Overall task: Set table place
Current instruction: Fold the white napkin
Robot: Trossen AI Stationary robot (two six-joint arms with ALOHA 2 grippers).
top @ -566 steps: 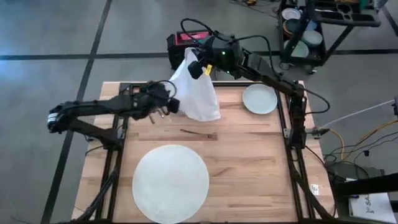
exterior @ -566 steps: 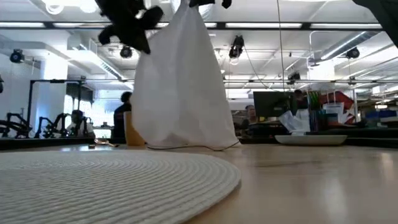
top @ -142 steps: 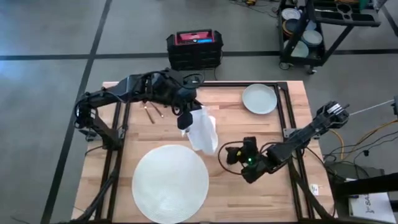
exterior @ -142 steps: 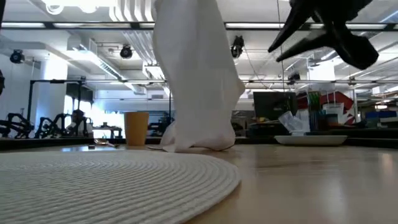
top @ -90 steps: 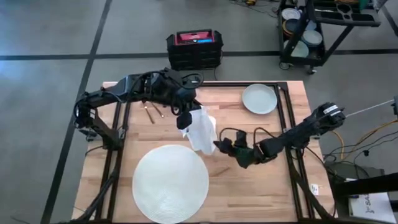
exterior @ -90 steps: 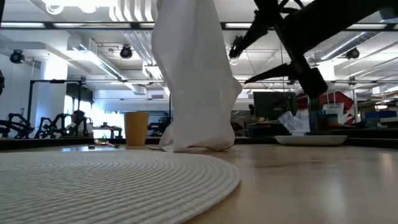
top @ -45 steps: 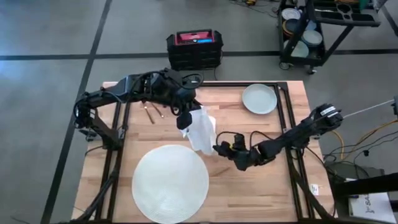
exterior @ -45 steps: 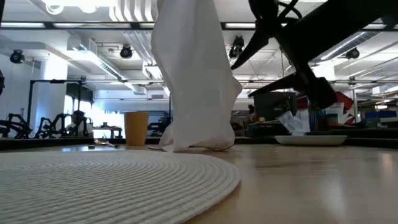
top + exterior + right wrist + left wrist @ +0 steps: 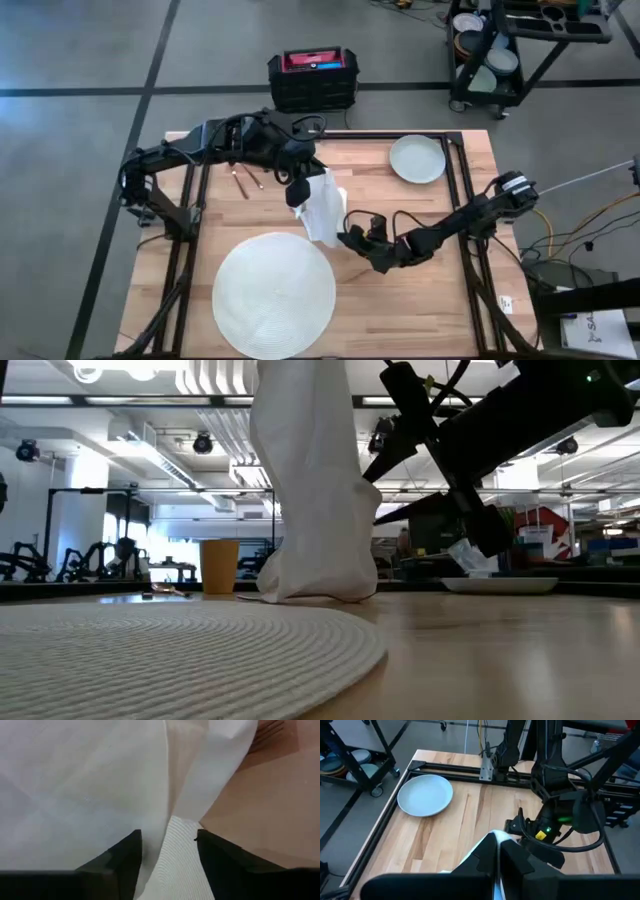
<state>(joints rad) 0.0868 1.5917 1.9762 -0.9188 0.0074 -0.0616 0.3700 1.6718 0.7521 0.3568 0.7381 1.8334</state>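
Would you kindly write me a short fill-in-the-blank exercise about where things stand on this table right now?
1. The white cloth hangs from the ____ gripper.
2. The right gripper, fingers ____, is at the cloth's lower edge.
3. The plate sits at the table's far ____ corner.
4. The round white mat has ____ on it.

Missing words: left; open; right; nothing

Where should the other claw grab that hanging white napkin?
Probably its lower edge. The left claw holds the white napkin up by its top, so the cloth dangles to the table. The right claw, open and level beside it, can pinch that edge from the side.
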